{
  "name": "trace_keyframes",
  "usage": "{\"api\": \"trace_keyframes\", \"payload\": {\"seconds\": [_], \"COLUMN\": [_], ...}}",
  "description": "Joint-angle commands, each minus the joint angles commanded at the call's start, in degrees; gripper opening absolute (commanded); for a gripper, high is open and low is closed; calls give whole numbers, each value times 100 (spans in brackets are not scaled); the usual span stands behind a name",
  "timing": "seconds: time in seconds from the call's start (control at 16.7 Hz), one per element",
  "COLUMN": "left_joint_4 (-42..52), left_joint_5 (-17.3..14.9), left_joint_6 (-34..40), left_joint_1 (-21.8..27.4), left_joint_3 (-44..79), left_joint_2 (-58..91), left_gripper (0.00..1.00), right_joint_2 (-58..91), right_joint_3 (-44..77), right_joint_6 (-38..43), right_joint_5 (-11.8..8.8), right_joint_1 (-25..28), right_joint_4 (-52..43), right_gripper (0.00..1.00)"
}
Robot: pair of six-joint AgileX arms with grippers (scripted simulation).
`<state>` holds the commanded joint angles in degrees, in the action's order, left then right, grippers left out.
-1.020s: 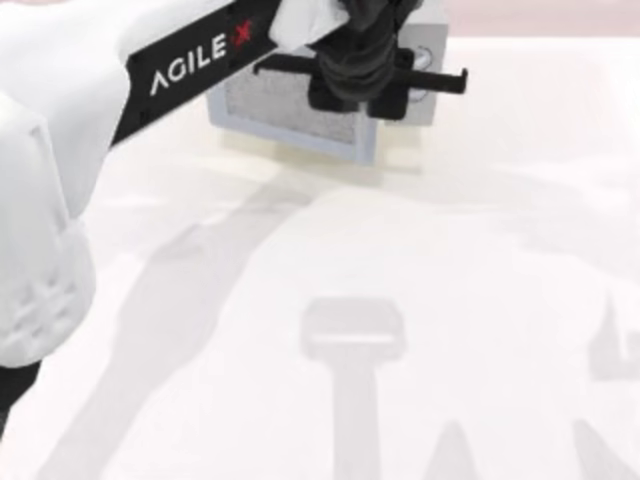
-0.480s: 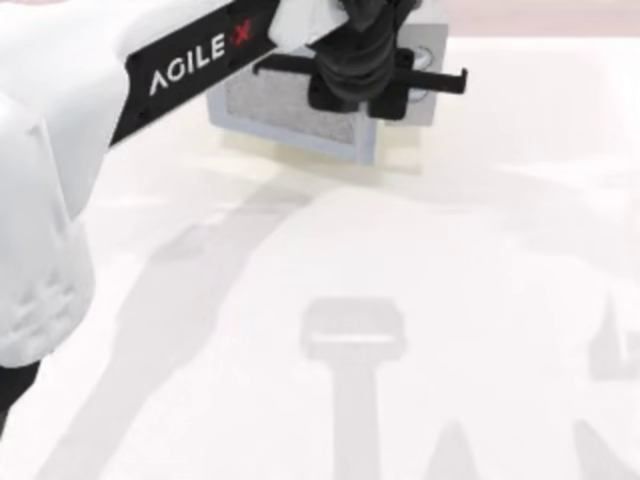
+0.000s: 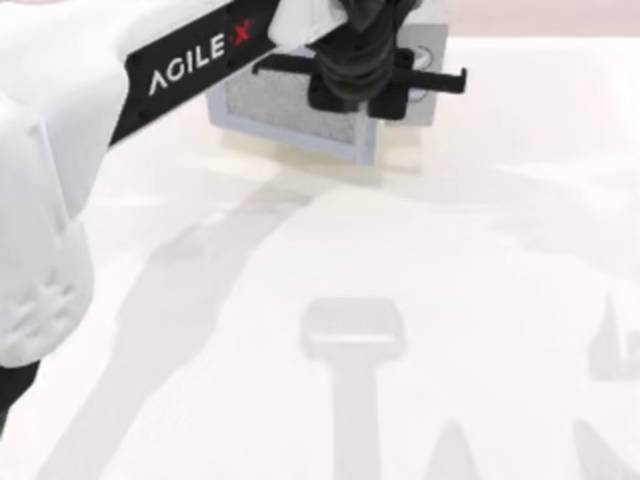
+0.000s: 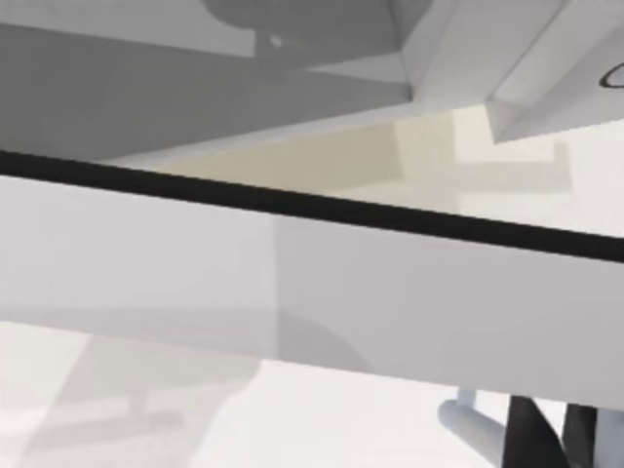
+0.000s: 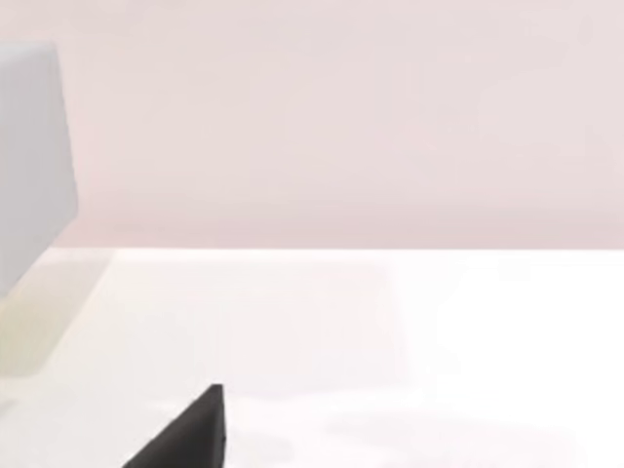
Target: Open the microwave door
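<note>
Worktop (image 3: 420, 300): pale, wide surface filling the top view; grey shadows of the arms lie across it in front of the microwave.
Left arm (image 3: 60, 150): large white arm with a black AGILE X band; it reaches from the left edge of the top view up to the front of the microwave.
Microwave (image 3: 428, 25): small light-grey box at the far edge of the worktop, near the middle of the top view; its right front panel carries a round silver knob (image 3: 424, 57), partly hidden by the gripper.
Microwave door (image 3: 285, 105): light-grey panel with a speckled mesh window on the microwave's front; its right edge stands slightly out from the microwave; in the left wrist view the pale interior shows through the gap behind the door's edge (image 4: 322, 258).
Left gripper (image 3: 358, 95): black, directly at the microwave's front, over the door's right edge; whether its fingers are spread or pinching, I cannot tell.
Right gripper (image 5: 185, 439): only a dark tip shows in the right wrist view, well to the right of the microwave's grey side; its state cannot be told.
</note>
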<state>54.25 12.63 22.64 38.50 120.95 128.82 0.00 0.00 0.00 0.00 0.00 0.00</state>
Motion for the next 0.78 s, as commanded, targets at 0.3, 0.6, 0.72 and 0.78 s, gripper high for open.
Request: {"api": "trace_keyframes", "payload": {"seconds": [0.3,0.6,0.72,0.78], "left_joint_4": [0,-116,-273,-353], "left_joint_5": [0,-81,-162,-208], "left_joint_6": [0,-105,-291,-390], "left_joint_1": [0,15,-25,-45], "left_joint_3": [0,-212,-514,-673], "left_joint_2": [0,-124,-325,-427], "left_gripper": [0,0,0,0], "right_joint_2": [0,0,0,0], "right_joint_3": [0,0,0,0], "right_joint_6": [0,0,0,0], "right_joint_5": [0,0,0,0], "right_joint_1": [0,0,0,0], "right_joint_4": [0,0,0,0], "right_gripper": [100,100,100,100]}}
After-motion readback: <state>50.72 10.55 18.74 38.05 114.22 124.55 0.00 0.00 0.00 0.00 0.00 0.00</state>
